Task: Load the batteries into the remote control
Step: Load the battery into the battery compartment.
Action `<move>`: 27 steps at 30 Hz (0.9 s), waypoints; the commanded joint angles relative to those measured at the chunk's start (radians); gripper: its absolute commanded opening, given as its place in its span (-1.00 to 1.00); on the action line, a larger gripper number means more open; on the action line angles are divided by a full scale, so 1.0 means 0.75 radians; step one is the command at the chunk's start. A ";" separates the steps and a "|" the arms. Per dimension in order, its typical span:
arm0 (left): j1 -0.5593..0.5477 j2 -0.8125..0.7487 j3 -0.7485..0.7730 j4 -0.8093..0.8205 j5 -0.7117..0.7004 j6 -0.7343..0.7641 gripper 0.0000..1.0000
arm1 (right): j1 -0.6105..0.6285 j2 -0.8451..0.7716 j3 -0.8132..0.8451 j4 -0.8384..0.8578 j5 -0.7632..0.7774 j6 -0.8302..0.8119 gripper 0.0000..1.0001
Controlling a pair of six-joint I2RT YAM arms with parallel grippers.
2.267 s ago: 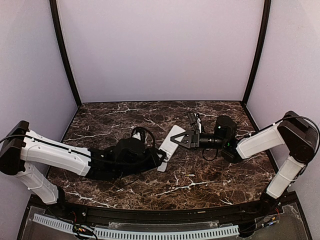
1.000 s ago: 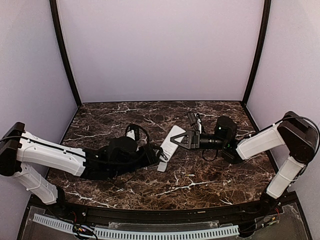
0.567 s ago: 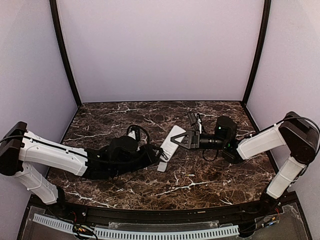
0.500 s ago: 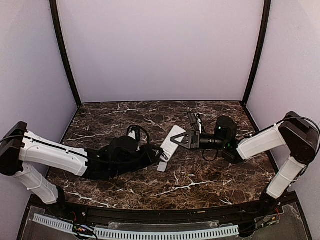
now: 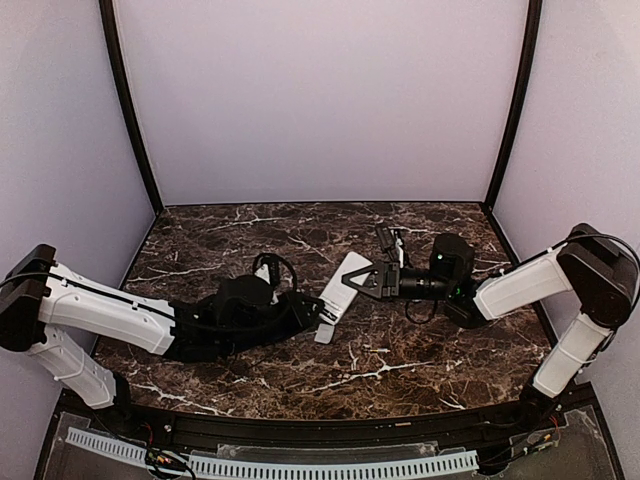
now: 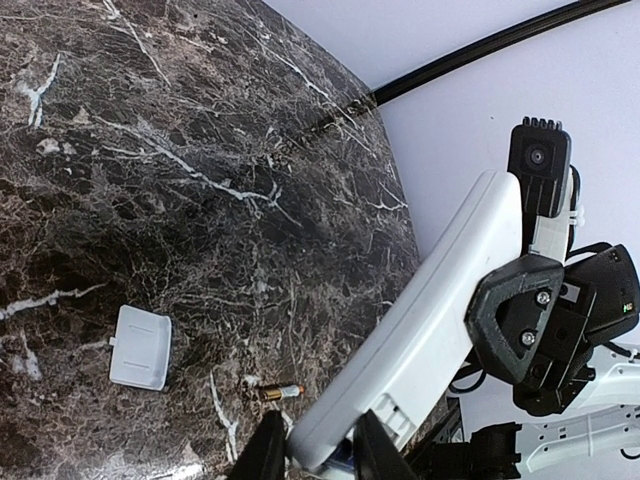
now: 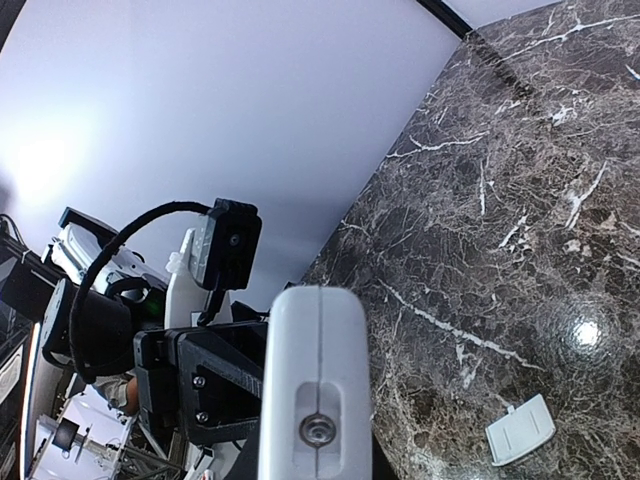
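Note:
The remote control [image 5: 341, 283] is a white handset held tilted above the marble, its plain side in the left wrist view [image 6: 440, 300]. My right gripper [image 5: 363, 280] is shut on its upper part. My left gripper [image 6: 318, 455] has its two fingers against the remote's lower end, where the open compartment shows; in the top view it [image 5: 322, 312] sits at that same end. A bluish bit shows between those fingers, too small to name. One battery [image 6: 278, 392] lies on the table near the left fingers. The remote's front tip [image 7: 318, 400] shows at the bottom centre of the right wrist view.
A small white flat cover piece [image 6: 140, 346] lies on the marble beside the loose battery, and it shows too in the right wrist view [image 7: 520, 430]. Both black wrists meet mid-table. Black corner posts [image 5: 130, 110] and pale walls close the back and sides.
The left gripper's fingers have drawn together around the remote's lower end, and the left wrist shifted slightly. The right arm and the remote have stayed in place.

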 commanded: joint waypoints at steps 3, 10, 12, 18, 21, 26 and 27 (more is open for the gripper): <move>0.013 -0.003 -0.057 -0.115 -0.023 -0.028 -0.56 | 0.012 -0.052 -0.004 0.167 -0.039 0.017 -1.00; 0.013 0.003 -0.068 -0.091 -0.031 0.006 -0.54 | 0.008 -0.054 -0.001 0.184 -0.057 0.033 -1.00; 0.013 -0.016 -0.069 -0.055 -0.037 0.080 -0.27 | 0.009 -0.050 -0.005 0.185 -0.063 0.035 -1.00; 0.016 -0.134 -0.068 0.048 -0.016 0.369 0.27 | 0.006 -0.037 -0.022 0.179 -0.073 0.029 -1.00; 0.025 -0.196 -0.074 0.099 0.018 0.499 0.40 | 0.007 -0.034 -0.028 0.181 -0.077 0.029 -1.00; 0.059 -0.285 -0.122 0.172 0.149 0.641 0.50 | 0.007 -0.029 -0.025 0.174 -0.092 0.023 -1.00; 0.068 -0.298 -0.123 0.173 0.199 0.684 0.50 | 0.006 -0.029 -0.021 0.175 -0.095 0.023 -1.00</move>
